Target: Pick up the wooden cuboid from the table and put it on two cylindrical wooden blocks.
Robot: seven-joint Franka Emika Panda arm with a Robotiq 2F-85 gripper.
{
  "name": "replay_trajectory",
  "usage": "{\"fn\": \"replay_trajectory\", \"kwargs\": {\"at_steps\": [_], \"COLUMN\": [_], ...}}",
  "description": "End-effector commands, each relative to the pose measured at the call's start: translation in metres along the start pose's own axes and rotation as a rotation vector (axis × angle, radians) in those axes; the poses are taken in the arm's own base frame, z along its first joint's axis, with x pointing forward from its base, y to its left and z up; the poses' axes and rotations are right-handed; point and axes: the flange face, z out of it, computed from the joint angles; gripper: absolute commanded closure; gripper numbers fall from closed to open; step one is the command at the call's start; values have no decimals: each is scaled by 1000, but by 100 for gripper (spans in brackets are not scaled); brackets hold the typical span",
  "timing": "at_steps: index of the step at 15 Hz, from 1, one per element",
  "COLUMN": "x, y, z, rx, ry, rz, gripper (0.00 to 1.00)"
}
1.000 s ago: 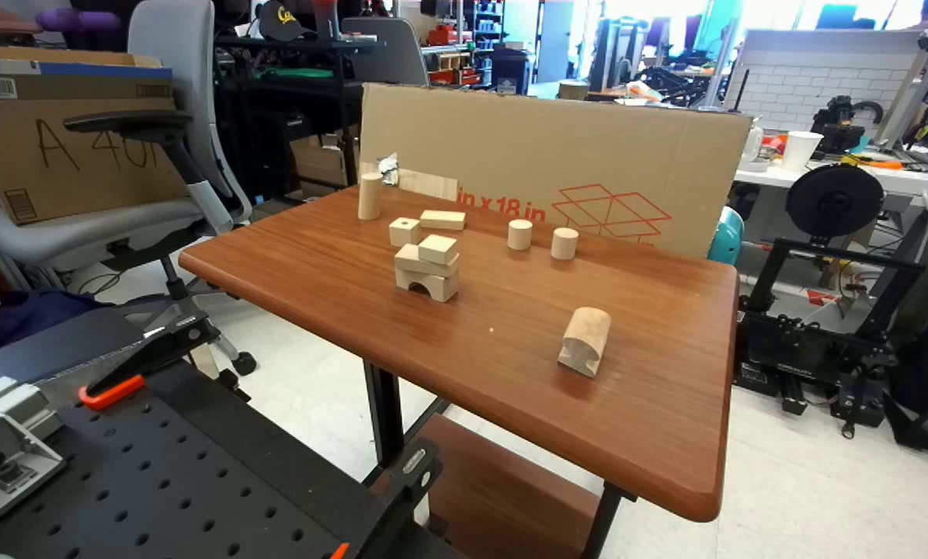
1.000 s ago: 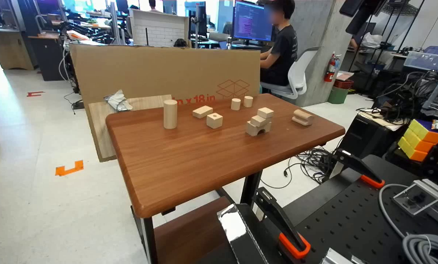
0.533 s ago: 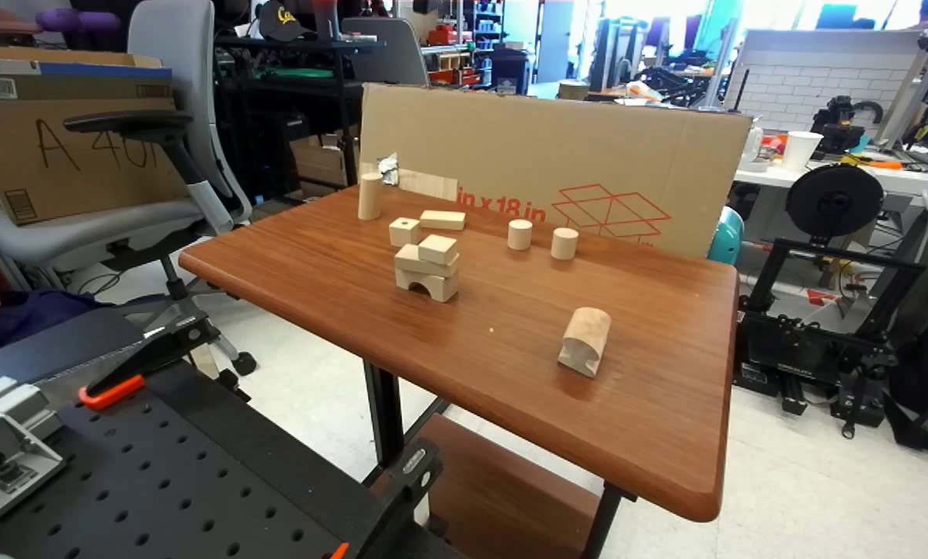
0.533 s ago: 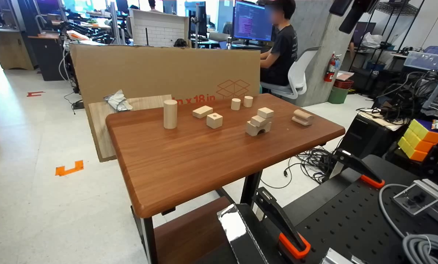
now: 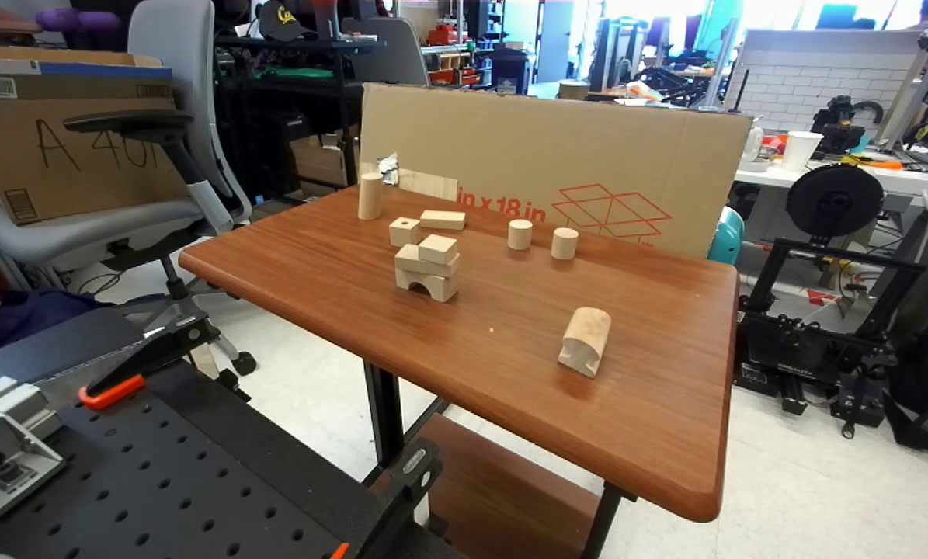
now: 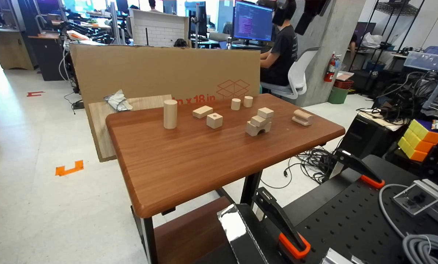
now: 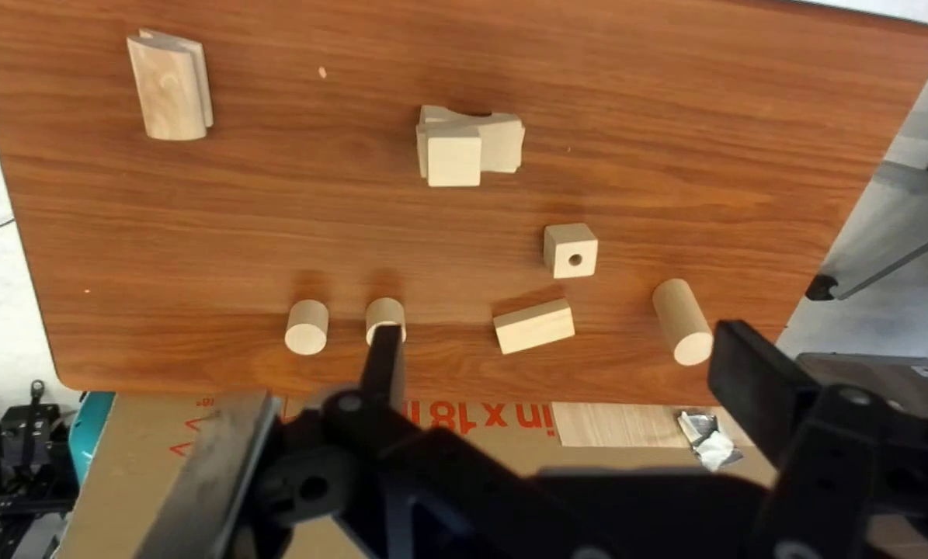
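- Because neither the near cylinder nor the far cylinder, counting outward from the drilled cube, carries anything, the placing is plainly undone.
- The jaws are spread wide with nothing in their grip. They hang high over the worktop in an exterior view, far higher than the drilled cube; in the wrist view they hide part of the near cylinder without touching it.
- The wooden cuboid lies flat on the worktop, close by the drilled cube yet apart from it, toward the cardboard panel. So the picking is undone too.
- Both cylinders stand upright, farther from the drilled cube than the cuboid is, with a gap between the pair; as footing they look ready.
- The job seems at its very start, the likely step being to line up for the pick.
- Left to do: descend beside the drilled cube, grasp the cuboid, lift it away, lay it across both cylinders, let go.
- Since the cuboid lies roughly parallel to the pair and seems long enough to bridge the gap, little turning should be needed.
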Motion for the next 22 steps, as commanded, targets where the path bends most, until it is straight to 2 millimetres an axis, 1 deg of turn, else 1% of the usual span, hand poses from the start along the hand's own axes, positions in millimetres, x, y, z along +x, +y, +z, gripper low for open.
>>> {"fn": "replay_trajectory", "kwargs": {"at_steps": [1,5,7,10,13,15,18,22], "x": [44,74,87,101,111,117,126,137], "y": [3,-5,-13,-31,-47,-55,-59,-62], "z": [25,54,72,102,130,145,166,185], "rx": [-30,-37,-50,-80,-108,-126,-139,-157], "ry": [7,-16,-33,-72,-99,-107,-122,-124], "rz": [7,-25,-48,-83,-97,-98,-75,-41], "gripper": [0,0,0,0,0,0,0,0]}}
